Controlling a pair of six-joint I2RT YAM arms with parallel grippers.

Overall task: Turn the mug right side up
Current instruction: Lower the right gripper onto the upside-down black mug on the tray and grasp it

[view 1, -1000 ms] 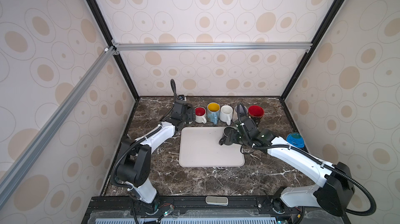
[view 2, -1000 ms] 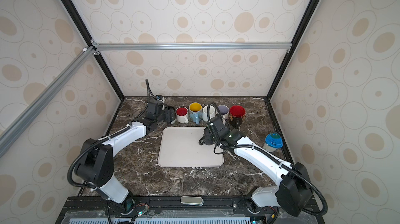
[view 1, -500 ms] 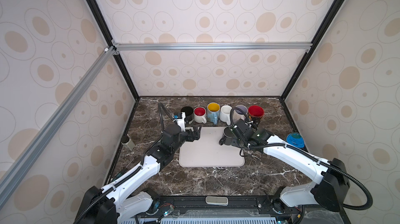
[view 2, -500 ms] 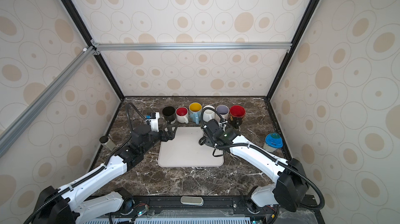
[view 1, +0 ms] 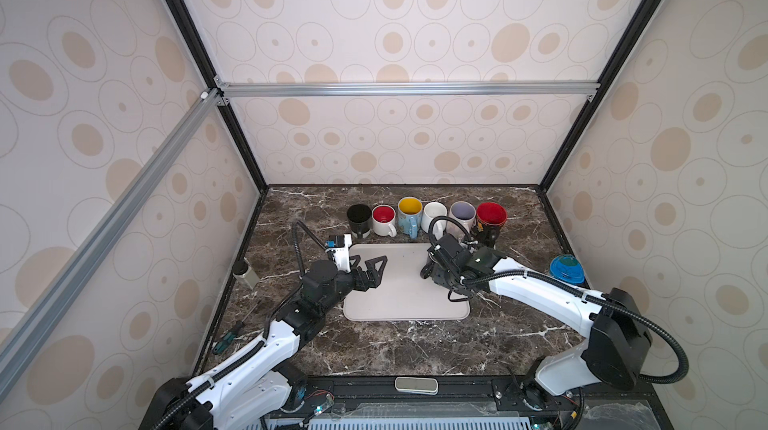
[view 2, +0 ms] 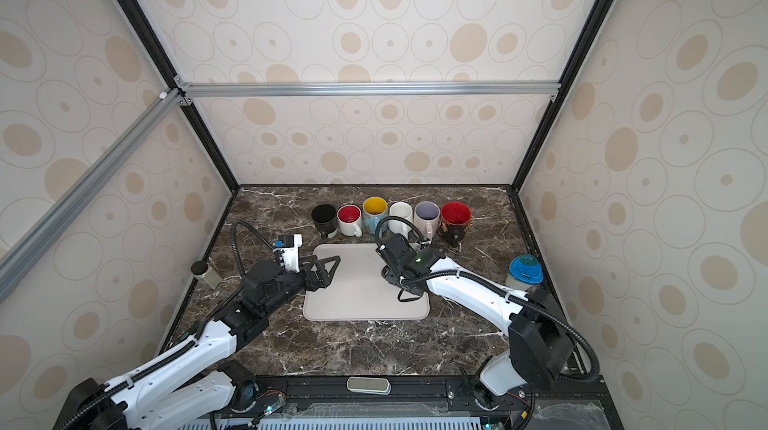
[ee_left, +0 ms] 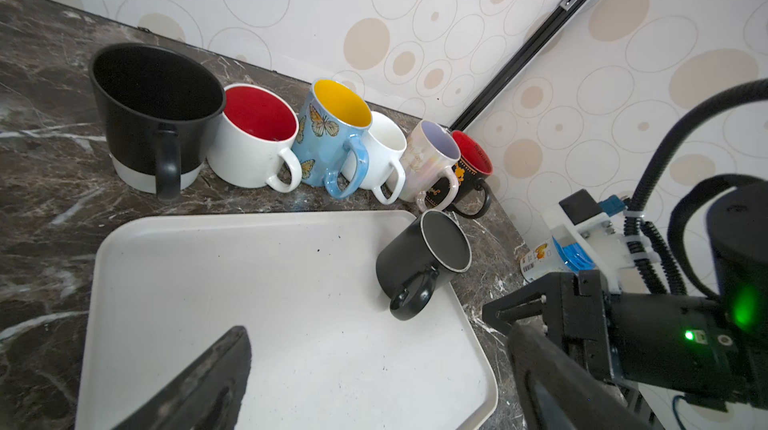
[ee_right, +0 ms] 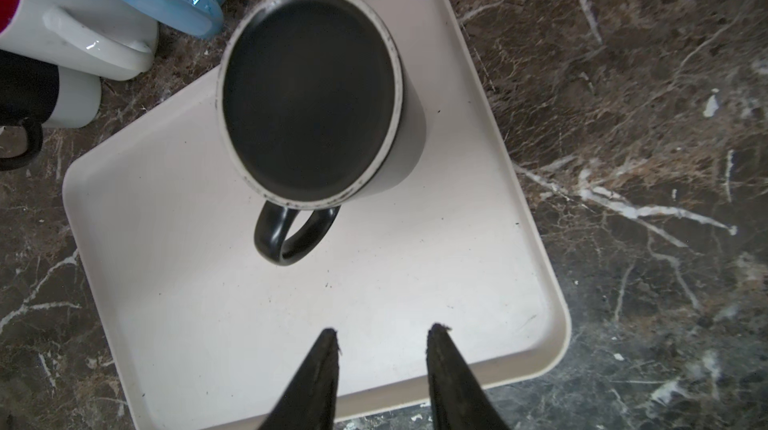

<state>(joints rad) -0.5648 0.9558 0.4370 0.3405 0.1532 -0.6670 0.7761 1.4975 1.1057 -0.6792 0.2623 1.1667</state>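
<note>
Progress is nil: the black mug [ee_right: 307, 95] stands base-up on the tray [ee_right: 199, 290], just ahead of the right claw [ee_right: 382, 330], with its handle pointing back toward the claw's tips. That claw is narrowly parted and empty. The left claw [view 1: 372, 261] gapes wide, also empty, well off to the mug's side. Grasping, lifting, flipping and setting down are all left to do. In both top views the right arm probably hides most of the mug.
</note>
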